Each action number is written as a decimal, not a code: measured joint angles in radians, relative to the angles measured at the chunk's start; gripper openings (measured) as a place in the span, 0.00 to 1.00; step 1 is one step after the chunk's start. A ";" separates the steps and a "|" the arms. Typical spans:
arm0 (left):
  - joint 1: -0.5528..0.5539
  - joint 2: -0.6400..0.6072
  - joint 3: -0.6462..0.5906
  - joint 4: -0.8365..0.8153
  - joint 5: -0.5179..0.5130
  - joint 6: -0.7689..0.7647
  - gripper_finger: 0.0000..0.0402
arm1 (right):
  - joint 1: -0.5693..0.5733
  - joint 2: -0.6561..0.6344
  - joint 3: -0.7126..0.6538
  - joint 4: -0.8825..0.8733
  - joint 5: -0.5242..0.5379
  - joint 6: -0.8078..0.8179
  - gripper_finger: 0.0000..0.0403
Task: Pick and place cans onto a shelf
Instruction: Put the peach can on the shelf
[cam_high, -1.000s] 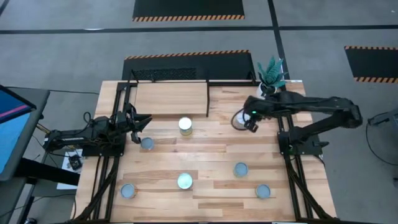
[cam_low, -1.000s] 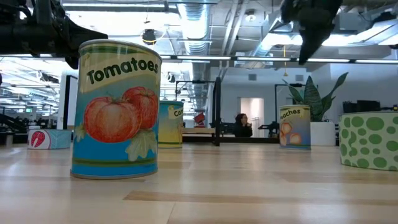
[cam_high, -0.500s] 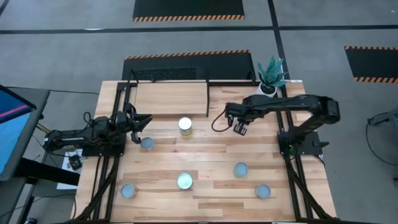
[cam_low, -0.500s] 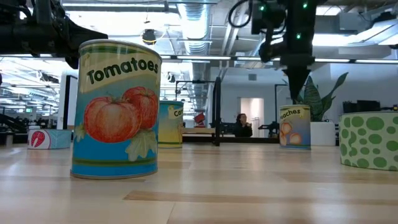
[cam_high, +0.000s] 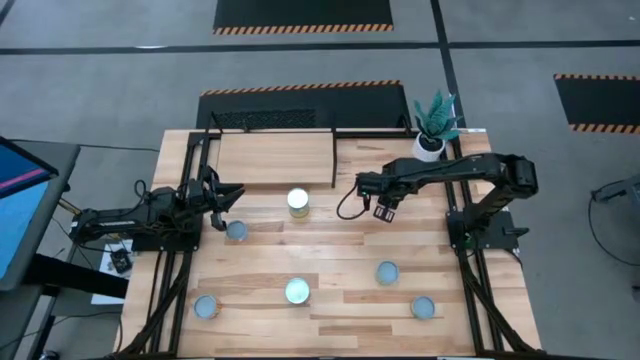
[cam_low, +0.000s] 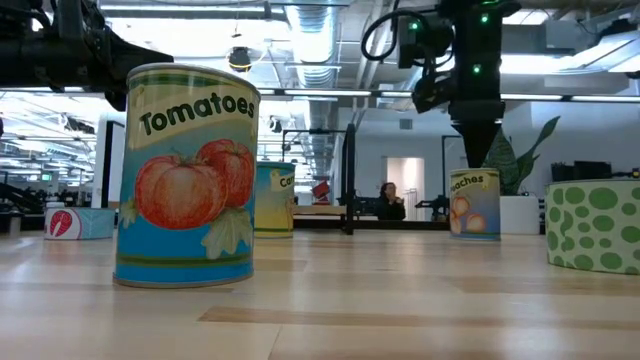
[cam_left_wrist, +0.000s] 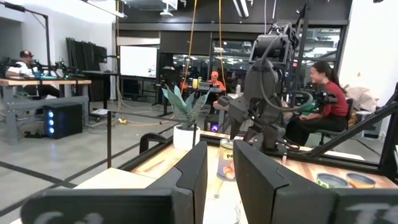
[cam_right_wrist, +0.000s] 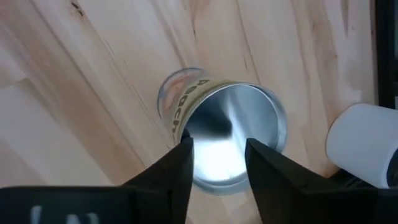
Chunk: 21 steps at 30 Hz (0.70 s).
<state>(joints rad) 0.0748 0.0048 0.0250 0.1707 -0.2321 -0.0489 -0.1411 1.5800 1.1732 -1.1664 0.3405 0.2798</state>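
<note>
Six cans show standing on the table in the high view: a tall one (cam_high: 298, 203), one (cam_high: 236, 230) beside my left gripper, and several along the near side, such as one (cam_high: 386, 271). A seventh, the peaches can (cam_right_wrist: 230, 137), stands upright under my right gripper (cam_high: 386, 209) and also shows in the low view (cam_low: 474, 203). My right gripper (cam_right_wrist: 217, 149) is open, points down and hangs just above this can's top, near the top's edge. My left gripper (cam_high: 232, 192) is open and empty at the table's left. The shelf (cam_high: 275, 155) stands at the far left.
A plant in a white pot (cam_high: 432, 140) stands at the far right, close behind my right arm. A tomatoes can (cam_low: 187, 180) and a green-spotted can (cam_low: 595, 225) stand near the low camera. People sit in the room beyond the table.
My right gripper has gone toward the table's left edge and down, and has turned from slanting to pointing straight down over the peaches can. The cans have stayed where they were.
</note>
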 joint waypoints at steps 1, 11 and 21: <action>0.000 0.000 0.000 0.000 0.000 0.000 0.17 | -0.002 -0.007 0.000 0.000 0.000 0.000 0.45; 0.000 0.000 0.000 0.000 0.000 0.000 0.17 | -0.012 -0.043 0.000 0.005 -0.059 0.035 0.46; 0.000 0.000 0.000 0.000 0.000 0.000 0.17 | -0.011 0.075 0.006 0.012 -0.070 0.040 0.43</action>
<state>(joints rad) 0.0746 0.0048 0.0250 0.1703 -0.2325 -0.0486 -0.1524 1.6546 1.1792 -1.1539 0.2707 0.3197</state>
